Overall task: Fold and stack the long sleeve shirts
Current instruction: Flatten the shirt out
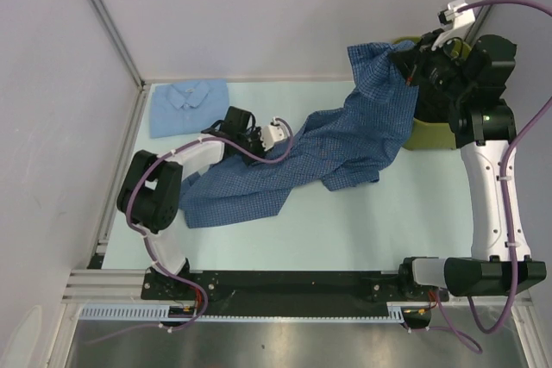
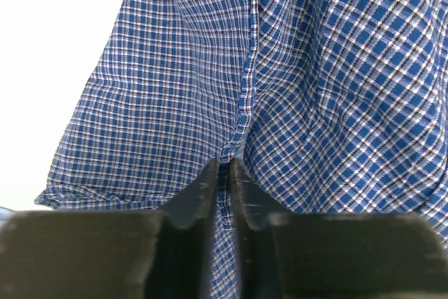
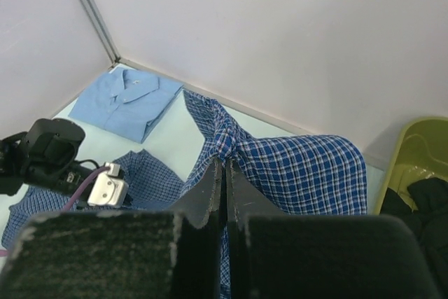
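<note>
Right hand (image 1: 405, 66) raised, left hand (image 1: 274, 134) low — both clamp tight on the medium-blue checked cloth shirt (image 1: 345, 140), seemingly spreading it out for folding.

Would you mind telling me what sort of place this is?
Probably a lab test cell rather than a home: plain white panel walls, metal corner framing, and a pale green table with a black mounting rail.

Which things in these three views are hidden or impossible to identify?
Top external: the green bin is mostly hidden behind the right arm and the checked shirt.
Right wrist: the dark items in the bin are cut by the edge, unidentifiable.
Left wrist: the area beside the shirt is washed out white.
</note>
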{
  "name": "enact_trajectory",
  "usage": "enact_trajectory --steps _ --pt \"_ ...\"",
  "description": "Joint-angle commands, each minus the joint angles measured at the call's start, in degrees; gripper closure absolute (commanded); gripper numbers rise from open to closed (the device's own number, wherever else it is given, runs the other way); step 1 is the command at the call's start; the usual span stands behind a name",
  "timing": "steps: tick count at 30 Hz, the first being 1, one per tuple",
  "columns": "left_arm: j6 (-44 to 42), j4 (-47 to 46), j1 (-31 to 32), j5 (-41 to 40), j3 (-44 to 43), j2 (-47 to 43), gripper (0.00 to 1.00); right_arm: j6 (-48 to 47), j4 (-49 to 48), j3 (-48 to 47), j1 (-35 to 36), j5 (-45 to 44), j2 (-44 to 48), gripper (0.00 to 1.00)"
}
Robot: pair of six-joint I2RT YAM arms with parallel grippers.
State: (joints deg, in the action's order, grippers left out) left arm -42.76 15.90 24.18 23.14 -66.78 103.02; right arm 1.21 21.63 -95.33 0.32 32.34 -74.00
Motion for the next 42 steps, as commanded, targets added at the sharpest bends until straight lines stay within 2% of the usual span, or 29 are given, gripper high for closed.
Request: enact_trajectory --steps 1,2,4,7,9,11,12,13,15,17,20,22,25,29,31,42 --pt "3.37 -0.78 -1.77 0.86 -3.35 -0.98 0.93 -3.49 -1.24 -2.14 4.06 -2.45 -0.44 1.0" --pt "4.26 -0.7 -3.51 0.6 -3.61 -1.68 1.0 -4.02 -0.8 -2.05 5.38 -2.54 -0.62 1.0" --pt "6.71 -0.26 -5.63 0.94 -4.05 -4.22 1.0 -5.6 1.48 -1.27 8.28 -1.93 -0.89 1.0" --pt "8.74 2.11 -9.94 1.74 -5.02 -6.78 1.0 -10.34 4.73 4.43 18.02 -1.48 0.34 1.0" --pt "9.1 3.95 -12.49 2.35 -5.9 -7.22 1.0 -17.08 6.66 10.82 28.73 -4.46 1.31 1.0" --pt "9.63 5.36 -14.24 2.53 -6.52 -7.31 1.0 -22.89 8.42 14.8 37.68 -8.25 0.44 0.78" --pt "9.72 5.63 -14.6 2.62 -6.43 -7.31 1.0 -25.18 12.35 17.34 39.31 -8.6 0.08 0.47" --pt "9.72 6.33 -14.78 2.62 -6.34 -7.31 1.0 -28.95 14.47 18.15 40.54 -8.35 0.08 0.34" --pt "9.54 6.68 -15.22 2.44 -6.08 -7.57 1.0 -30.74 16.77 20.87 41.52 -10.43 2.35 0.19" --pt "9.8 6.69 -15.48 2.79 -5.46 -7.92 1.0 -33.02 17.13 25.27 40.03 -12.64 4.64 0.18" --pt "9.63 7.04 -15.48 3.14 -5.55 -7.14 1.0 -39.17 16.52 30.98 33.37 -15.2 8.77 0.2" --pt "9.72 7.91 -15.48 3.41 -6.6 -6.61 1.0 -42.77 14.33 35.19 24.96 -13.1 10.96 0.26" --pt "9.8 8.44 -15.48 3.32 -7.22 -6.08 1.0 -50.41 11.34 38.72 16.76 -10.11 11.42 0.34" --pt "9.72 8.71 -15.57 2.62 -7.75 -5.29 1.0 -59.28 2.14 47.05 13.92 -10.54 10.19 0.41" --pt "9.8 9.06 -15.57 2.44 -7.92 -4.94 1.0 -60.62 -1.92 49.26 13.05 -10.98 8.44 0.43" --pt "10.86 10.82 -15.57 1.92 -9.07 -4.32 1.0 -66.78 -15.47 52.09 9.26 -11.33 -1.67 0.36"
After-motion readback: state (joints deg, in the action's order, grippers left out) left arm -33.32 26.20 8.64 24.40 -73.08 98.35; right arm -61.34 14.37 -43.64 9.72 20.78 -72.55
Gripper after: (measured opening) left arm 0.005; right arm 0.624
